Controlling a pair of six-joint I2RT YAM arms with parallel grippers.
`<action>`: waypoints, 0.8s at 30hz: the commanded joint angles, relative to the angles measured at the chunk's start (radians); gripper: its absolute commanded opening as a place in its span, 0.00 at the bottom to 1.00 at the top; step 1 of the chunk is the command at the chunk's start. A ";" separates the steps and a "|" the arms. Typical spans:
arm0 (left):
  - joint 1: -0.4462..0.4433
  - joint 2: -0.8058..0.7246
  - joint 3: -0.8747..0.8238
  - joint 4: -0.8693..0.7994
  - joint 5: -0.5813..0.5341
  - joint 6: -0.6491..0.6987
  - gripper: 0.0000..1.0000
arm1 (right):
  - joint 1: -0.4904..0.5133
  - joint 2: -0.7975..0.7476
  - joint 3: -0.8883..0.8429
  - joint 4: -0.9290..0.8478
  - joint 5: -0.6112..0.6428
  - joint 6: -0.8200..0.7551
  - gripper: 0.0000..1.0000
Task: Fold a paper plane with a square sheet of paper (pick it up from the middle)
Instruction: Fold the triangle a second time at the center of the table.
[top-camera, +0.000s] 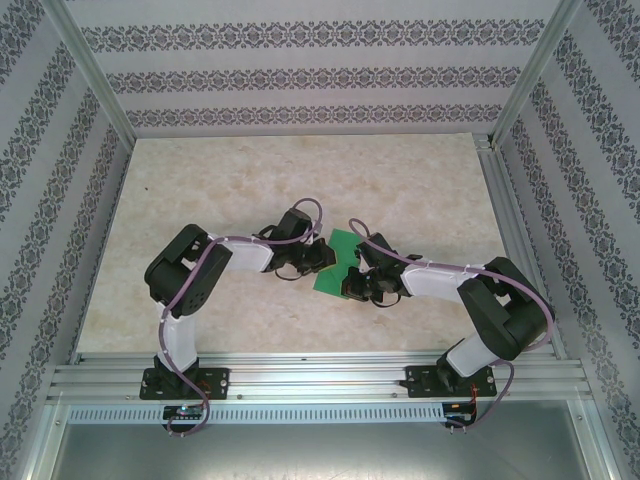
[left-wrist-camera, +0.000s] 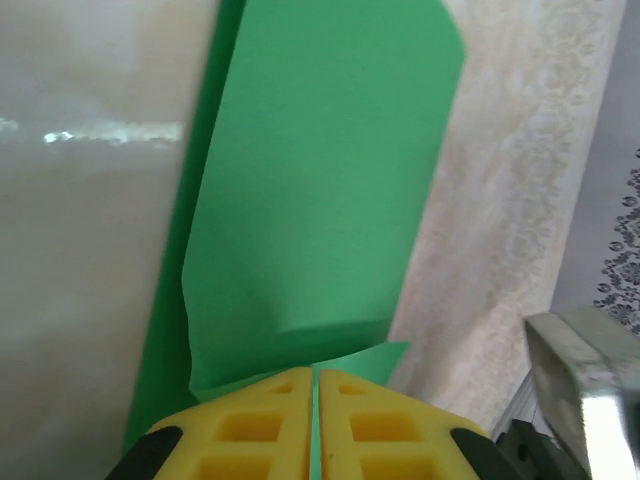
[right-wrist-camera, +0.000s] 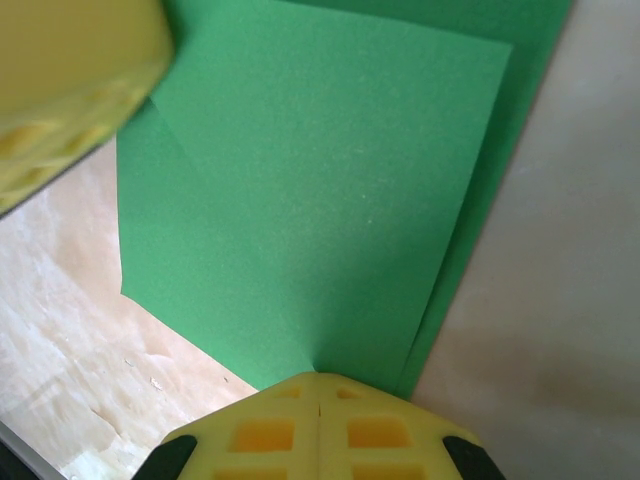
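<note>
The square sheet of paper (top-camera: 340, 243) is bright green and lies at the middle of the table, folded over so that two layers show. My left gripper (top-camera: 322, 257) is at its left edge. In the left wrist view the yellow fingertips (left-wrist-camera: 280, 400) are nearly shut, with a strip of the green sheet (left-wrist-camera: 320, 180) showing between them. My right gripper (top-camera: 357, 277) holds the opposite edge. Its yellow fingers (right-wrist-camera: 270, 420) are shut, and the sheet (right-wrist-camera: 320, 190) puckers where it enters them. The left gripper's yellow finger (right-wrist-camera: 70, 80) shows at the top left of the right wrist view.
The beige marbled table top (top-camera: 250, 180) stretches away behind and to both sides of the arms. Aluminium frame rails (top-camera: 300, 375) run along the near edge and up the corners, and one rail end (left-wrist-camera: 590, 370) shows in the left wrist view. Patterned walls enclose the table.
</note>
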 joint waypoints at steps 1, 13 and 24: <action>-0.003 0.038 -0.008 0.040 -0.016 0.004 0.12 | -0.015 0.018 -0.010 -0.086 0.036 -0.021 0.00; -0.003 0.060 -0.032 0.020 -0.049 0.011 0.11 | -0.032 -0.073 0.115 -0.087 -0.051 -0.033 0.00; -0.003 0.062 -0.022 0.005 -0.046 0.017 0.11 | -0.043 0.132 0.161 -0.031 -0.081 -0.056 0.00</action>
